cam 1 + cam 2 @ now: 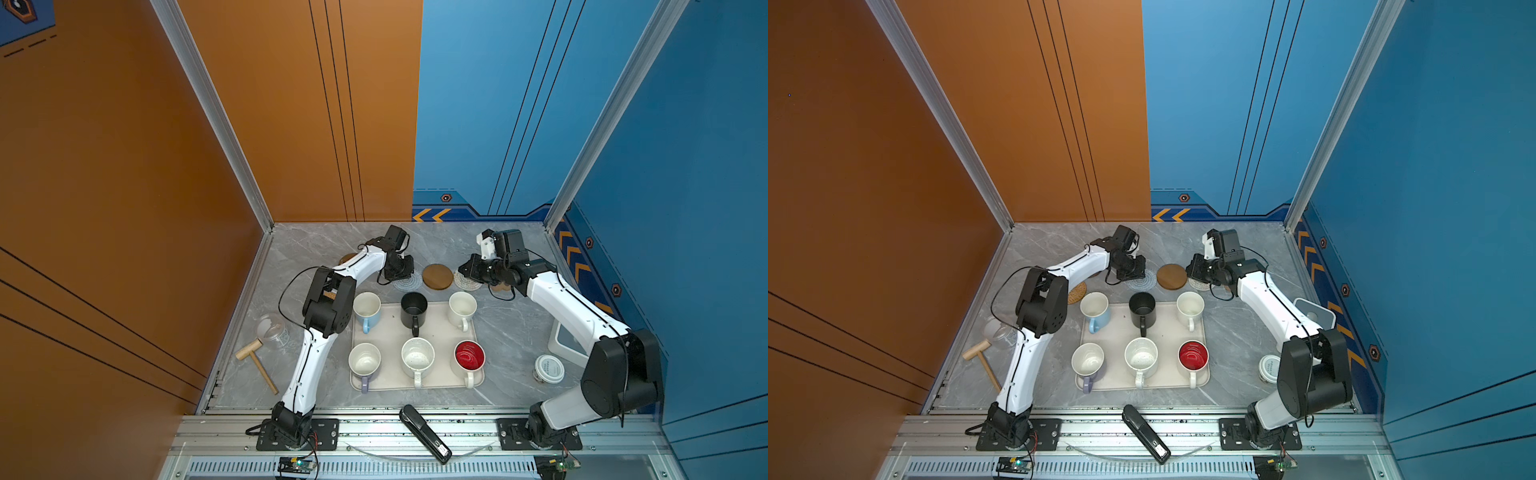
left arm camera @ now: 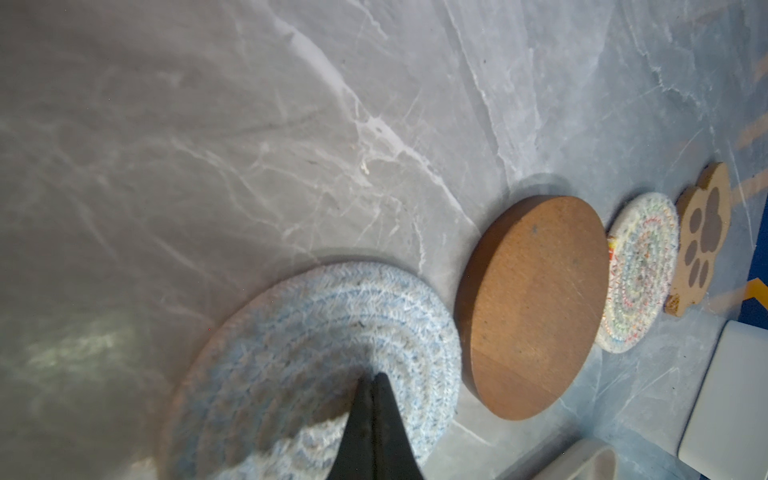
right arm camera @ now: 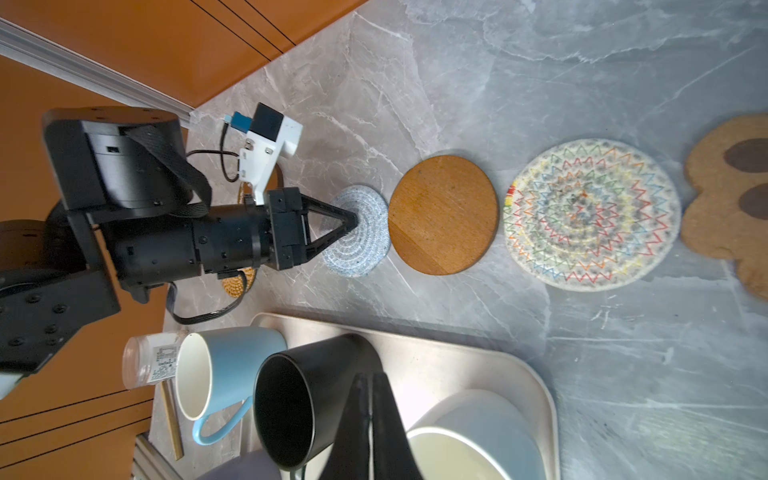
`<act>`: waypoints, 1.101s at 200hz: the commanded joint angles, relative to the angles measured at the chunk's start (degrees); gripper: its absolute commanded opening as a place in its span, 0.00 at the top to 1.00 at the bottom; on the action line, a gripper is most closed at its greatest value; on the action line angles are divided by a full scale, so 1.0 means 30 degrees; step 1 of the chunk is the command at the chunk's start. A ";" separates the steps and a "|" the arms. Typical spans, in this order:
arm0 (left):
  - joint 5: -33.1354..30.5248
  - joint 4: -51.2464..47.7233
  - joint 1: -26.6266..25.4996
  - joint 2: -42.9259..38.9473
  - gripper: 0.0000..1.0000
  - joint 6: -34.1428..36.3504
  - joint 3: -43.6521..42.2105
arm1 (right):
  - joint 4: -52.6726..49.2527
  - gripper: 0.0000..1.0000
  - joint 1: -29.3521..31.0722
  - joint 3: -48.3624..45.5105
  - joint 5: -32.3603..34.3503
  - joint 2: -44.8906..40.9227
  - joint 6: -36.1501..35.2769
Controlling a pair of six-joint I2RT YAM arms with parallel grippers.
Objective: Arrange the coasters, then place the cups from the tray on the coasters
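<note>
Left gripper (image 2: 372, 380): clenched, nothing held, tips on grey-blue crocheted coaster (image 2: 316, 324). Right gripper (image 3: 370, 380): clenched, empty, clear of the table. Coaster row beyond tray (image 1: 438, 330): grey-blue, wooden disc (image 2: 536, 303), whitish crocheted disc (image 3: 592, 214), paw coaster (image 2: 704, 237). Six mugs (image 1: 417, 359): all on tray.

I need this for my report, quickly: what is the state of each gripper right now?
Left gripper: closed, holding nothing, tips on the grey-blue coaster.
Right gripper: closed, holding nothing.
</note>
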 commanded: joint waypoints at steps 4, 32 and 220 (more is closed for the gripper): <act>-0.0134 -0.0589 -0.0189 0.0387 1.00 -0.0123 0.0813 | -0.1770 1.00 0.0101 0.0748 0.1772 -0.0195 -0.0798; -0.0086 -0.0666 -0.0187 0.0107 1.00 -0.0188 0.1132 | -0.3343 1.00 0.0085 0.1616 0.3239 0.0134 -0.1297; -0.1744 -0.4023 0.1312 -0.2907 1.00 0.1993 0.2720 | -0.4462 1.00 -0.0443 0.2604 0.2310 0.1368 -0.2334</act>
